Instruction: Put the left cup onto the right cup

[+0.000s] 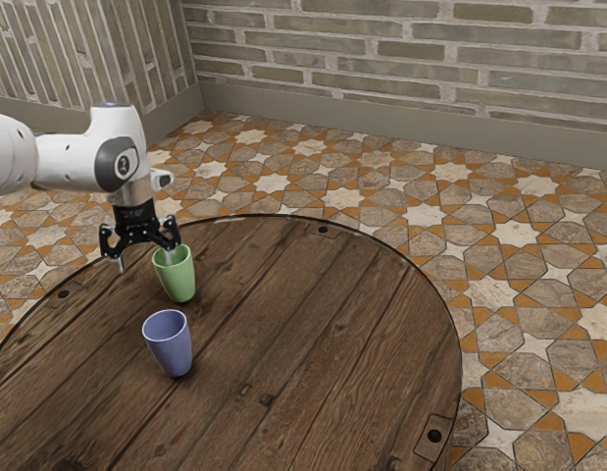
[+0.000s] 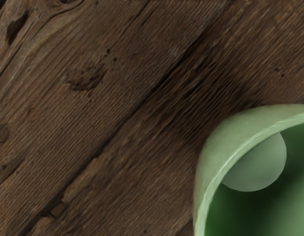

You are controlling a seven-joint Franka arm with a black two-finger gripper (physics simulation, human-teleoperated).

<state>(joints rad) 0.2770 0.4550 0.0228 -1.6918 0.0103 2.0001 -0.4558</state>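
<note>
Green cup stands upright on desk, just far of blue cup. Jaws spread above its rim, set off-centre; if closed so, cup may be knocked over.

The round wooden table carries a green cup, upright just beneath the fingers, and a blue cup nearby, clear of them.
</note>
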